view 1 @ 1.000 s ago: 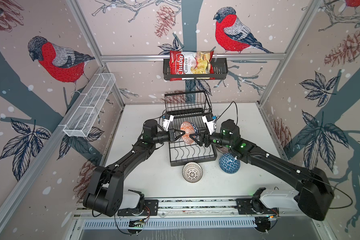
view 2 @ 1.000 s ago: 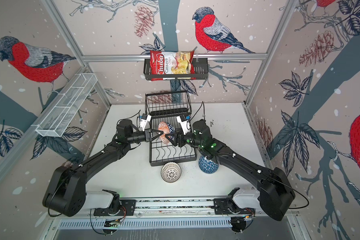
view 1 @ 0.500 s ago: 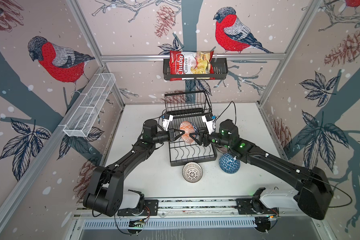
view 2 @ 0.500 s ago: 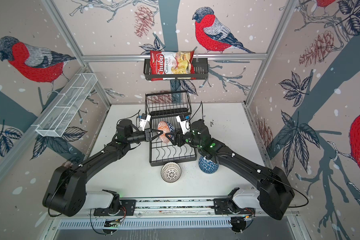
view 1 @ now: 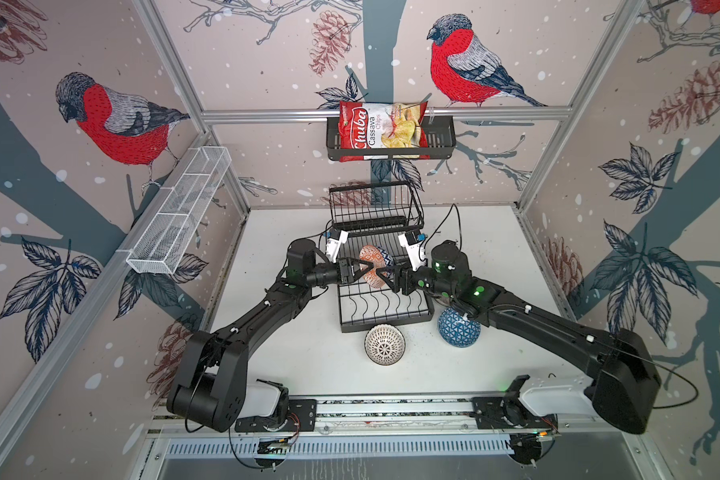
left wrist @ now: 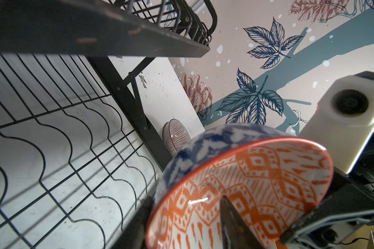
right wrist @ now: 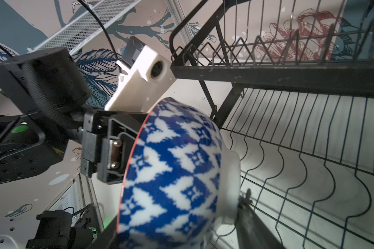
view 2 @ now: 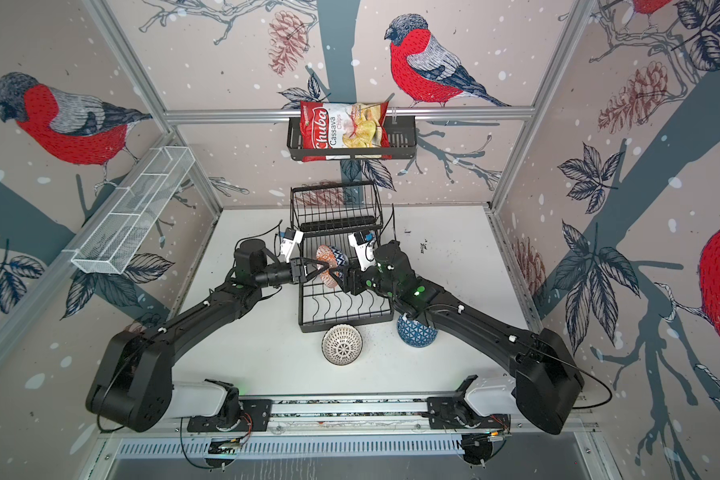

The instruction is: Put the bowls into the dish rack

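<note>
The white table [view 1: 308,365] carries the dish rack [view 1: 385,323] at its centre, with the raised basket tier toward the back wall. Both arms reach in from the front and meet above the wavy lower tier.

The right gripper [view 1: 382,275] is clamped on the orange-and-blue bowl [view 1: 373,257]. This bowl stands on edge over the lower tier, its orange inside facing the left arm. Whether it touches the wires cannot be told. In the right wrist view, one finger [right wrist: 249,212] bears on the bowl's foot.

The left gripper [view 1: 364,271] sits astride the bowl's rim with its fingers apart. In the left wrist view, one finger [left wrist: 231,222] lies inside the bowl, clear of the wall.

The blue-triangle bowl [view 1: 459,326] rests rim-down and the dotted white bowl [view 1: 384,344] rim-up on the table, just in front of the rack. A mauve-striped bowl [left wrist: 176,138] lies on the table beyond the rack's side frame.
</note>
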Available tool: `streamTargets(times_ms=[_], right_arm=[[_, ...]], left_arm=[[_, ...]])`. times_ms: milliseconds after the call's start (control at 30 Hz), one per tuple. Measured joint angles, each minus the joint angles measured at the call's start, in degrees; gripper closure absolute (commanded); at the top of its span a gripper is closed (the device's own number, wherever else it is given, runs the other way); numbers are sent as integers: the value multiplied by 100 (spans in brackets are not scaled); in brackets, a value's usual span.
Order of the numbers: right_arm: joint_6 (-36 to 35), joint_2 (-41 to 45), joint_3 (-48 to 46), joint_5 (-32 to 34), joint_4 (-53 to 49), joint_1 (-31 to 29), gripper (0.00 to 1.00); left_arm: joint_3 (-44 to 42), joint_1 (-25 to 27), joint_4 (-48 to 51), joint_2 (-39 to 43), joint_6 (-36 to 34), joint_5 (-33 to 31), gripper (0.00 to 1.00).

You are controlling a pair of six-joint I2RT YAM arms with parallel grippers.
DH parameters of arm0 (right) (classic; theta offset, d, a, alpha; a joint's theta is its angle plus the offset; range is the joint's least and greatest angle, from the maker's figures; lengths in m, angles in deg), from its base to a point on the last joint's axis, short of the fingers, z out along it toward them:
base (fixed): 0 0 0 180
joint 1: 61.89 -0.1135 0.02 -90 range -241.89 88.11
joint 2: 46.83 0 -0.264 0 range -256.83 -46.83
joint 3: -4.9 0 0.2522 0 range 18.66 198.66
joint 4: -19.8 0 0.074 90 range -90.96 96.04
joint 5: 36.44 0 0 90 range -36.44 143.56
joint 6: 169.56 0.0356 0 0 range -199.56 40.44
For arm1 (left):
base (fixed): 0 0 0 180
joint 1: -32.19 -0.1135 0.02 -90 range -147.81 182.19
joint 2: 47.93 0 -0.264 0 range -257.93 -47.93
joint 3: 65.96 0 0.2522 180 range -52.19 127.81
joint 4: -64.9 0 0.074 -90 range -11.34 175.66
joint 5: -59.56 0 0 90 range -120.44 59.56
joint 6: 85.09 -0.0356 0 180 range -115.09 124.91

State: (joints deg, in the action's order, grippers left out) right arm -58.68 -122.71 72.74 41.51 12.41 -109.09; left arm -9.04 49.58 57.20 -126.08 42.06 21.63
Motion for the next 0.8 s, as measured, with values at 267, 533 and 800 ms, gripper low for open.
streamTargets(times_ms=[267, 533, 800], right_arm=[[-291, -188, 105, 765, -372, 4, 56], [-649, -623, 223, 1504, -715, 9, 56], [-1058, -1311, 592, 2404, -817, -114, 55]], left_arm=[[92, 0, 435, 184, -278, -323, 17], [199, -2, 1606, 629, -723, -1722, 15], [-7, -2, 2201, 970, -863, -2833, 15]])
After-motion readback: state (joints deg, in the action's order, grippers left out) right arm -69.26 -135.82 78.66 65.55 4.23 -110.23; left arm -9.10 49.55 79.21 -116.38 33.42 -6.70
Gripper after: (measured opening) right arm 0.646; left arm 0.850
